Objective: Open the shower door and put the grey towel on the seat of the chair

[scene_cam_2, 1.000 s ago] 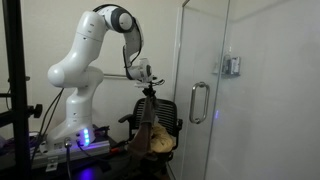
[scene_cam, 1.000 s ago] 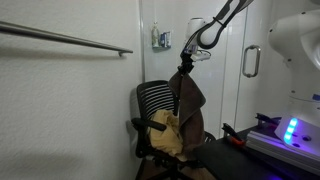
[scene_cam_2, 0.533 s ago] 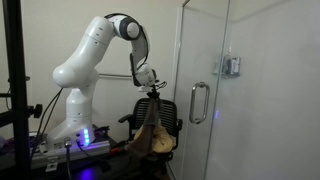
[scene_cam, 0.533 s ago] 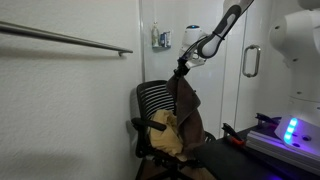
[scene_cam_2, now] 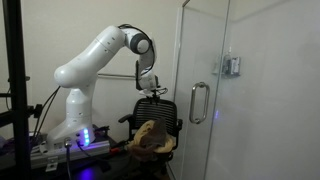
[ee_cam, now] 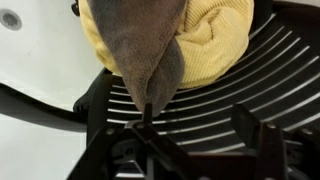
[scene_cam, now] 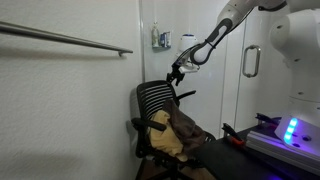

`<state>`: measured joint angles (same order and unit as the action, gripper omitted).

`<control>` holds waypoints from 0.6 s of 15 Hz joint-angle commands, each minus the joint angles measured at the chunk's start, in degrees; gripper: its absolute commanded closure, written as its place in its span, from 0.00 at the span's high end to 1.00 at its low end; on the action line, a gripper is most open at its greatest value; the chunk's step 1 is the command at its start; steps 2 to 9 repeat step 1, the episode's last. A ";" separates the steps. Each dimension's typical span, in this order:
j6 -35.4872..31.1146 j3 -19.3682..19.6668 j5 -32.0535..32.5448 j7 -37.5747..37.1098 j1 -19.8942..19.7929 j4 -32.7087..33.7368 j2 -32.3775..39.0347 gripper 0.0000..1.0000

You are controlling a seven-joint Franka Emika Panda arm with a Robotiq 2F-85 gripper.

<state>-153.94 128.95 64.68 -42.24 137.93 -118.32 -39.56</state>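
**Item 1, gripper** [scene_cam: 178, 71]: at the end of the white arm [scene_cam_2: 95, 55], poised over the top edge of the chair back. The jaws look parted and hold nothing. In the wrist view they are only dark shapes at the lower edge.

**Item 2, grey towel** [scene_cam: 188, 127]: below the jaws, lying crumpled on the seat of the chair, well apart from them in both exterior views. In the wrist view [ee_cam: 148, 55] it spreads wide at the top and narrows to a point directed at the jaws. That tip does not touch them.

**Item 3, yellow towel** [scene_cam: 163, 136]: below the jaws, on the same seat, partly under the grey towel and touching it. In the wrist view [ee_cam: 218, 40] it shows on both sides of the grey cloth.

**Item 4, chair** [scene_cam: 154, 100]: black, with a slatted back directly under the jaws. The slats fill the lower half of the wrist view.

**Item 5, shower door** [scene_cam_2: 205, 60]: clear glass with a loop handle [scene_cam_2: 198, 102], standing to one side of the jaws, near but apart.

**Item 6, rail** [scene_cam: 65, 38]: a metal bar on the wall, well away from the jaws, higher than the chair.

**Item 7, blue light** [scene_cam_2: 85, 138]: glows low at the arm's base, far beneath the jaws.
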 commanded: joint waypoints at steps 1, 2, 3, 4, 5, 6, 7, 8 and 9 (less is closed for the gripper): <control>4.48 -1.80 -1.53 1.60 -0.98 1.03 -1.77 0.85; 4.48 -1.80 -1.53 1.60 -0.98 1.03 -1.77 0.85; 4.48 -1.80 -1.53 1.60 -0.98 1.03 -1.77 0.85; 4.48 -1.80 -1.53 1.60 -0.98 1.03 -1.77 0.85; 4.48 -1.80 -1.53 1.60 -0.98 1.03 -1.77 0.85; 4.48 -1.80 -1.53 1.60 -0.98 1.03 -1.77 0.85; 4.48 -1.80 -1.53 1.60 -0.98 1.03 -1.77 0.85; 4.48 -1.80 -1.53 1.60 -0.98 1.03 -1.77 0.85; 4.48 -1.80 -1.53 1.60 -0.98 1.03 -1.77 0.85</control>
